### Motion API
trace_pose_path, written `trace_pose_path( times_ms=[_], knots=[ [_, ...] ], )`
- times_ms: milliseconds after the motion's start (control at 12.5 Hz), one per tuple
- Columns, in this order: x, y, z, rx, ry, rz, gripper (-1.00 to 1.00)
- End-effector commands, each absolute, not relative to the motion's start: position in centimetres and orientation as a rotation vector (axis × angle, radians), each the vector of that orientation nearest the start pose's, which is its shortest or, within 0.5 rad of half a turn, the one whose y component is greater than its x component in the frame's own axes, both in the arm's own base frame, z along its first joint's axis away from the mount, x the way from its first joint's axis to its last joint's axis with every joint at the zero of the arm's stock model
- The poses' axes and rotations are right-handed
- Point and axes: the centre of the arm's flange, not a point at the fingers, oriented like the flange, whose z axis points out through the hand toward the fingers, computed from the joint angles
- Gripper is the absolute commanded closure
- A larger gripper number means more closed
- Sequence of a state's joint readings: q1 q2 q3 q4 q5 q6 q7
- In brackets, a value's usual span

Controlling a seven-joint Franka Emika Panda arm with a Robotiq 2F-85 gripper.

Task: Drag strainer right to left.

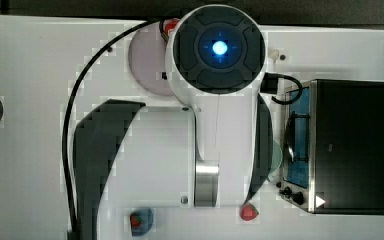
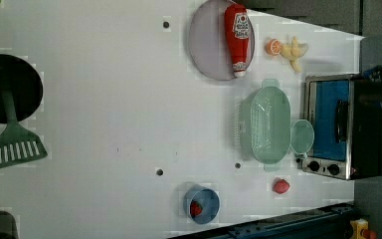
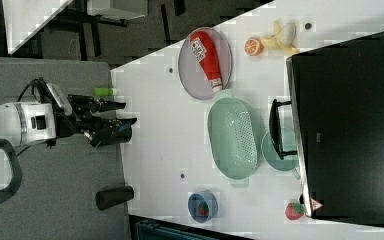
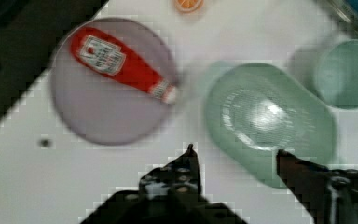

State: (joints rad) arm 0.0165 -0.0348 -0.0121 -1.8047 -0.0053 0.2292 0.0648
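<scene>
In the top view, the white robot arm [image 1: 215,100] covers the middle of the white tabletop [image 1: 30,75]; the pale mint-green oval plastic strainer lies hidden beneath it, and just a sliver of the small round mint-green cup [image 1: 277,156] peeks out beside the toaster oven [image 1: 347,145]. The round grey plate [image 1: 147,62] is half covered, with a speck of the red ketchup bottle [image 1: 169,28] showing. In the right view, the oven's black handle [image 3: 276,127] crosses the cup. The wrist view is blurred: the strainer's [image 4: 268,121] holes smear together, and the cup and an orange slice [image 4: 189,4] are cut by the frame's edge.
</scene>
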Motion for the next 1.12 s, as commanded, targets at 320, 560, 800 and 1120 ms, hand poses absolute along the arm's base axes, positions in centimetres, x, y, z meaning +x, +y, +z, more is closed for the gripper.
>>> trace_pose_path(
  times_ms=[320, 560, 800, 1120],
  knots=[
    [39.3, -3.9, 58.1, -2.846, 1.428, 0.038, -1.0],
    [40.4, -3.6, 53.0, -2.84, 1.474, 0.082, -1.0],
    [42.0, -3.3, 46.0, -2.814, 1.509, 0.049, -1.0],
    [43.5, -2.4, 35.8, -2.62, 1.82, 0.012, -1.0]
  ],
)
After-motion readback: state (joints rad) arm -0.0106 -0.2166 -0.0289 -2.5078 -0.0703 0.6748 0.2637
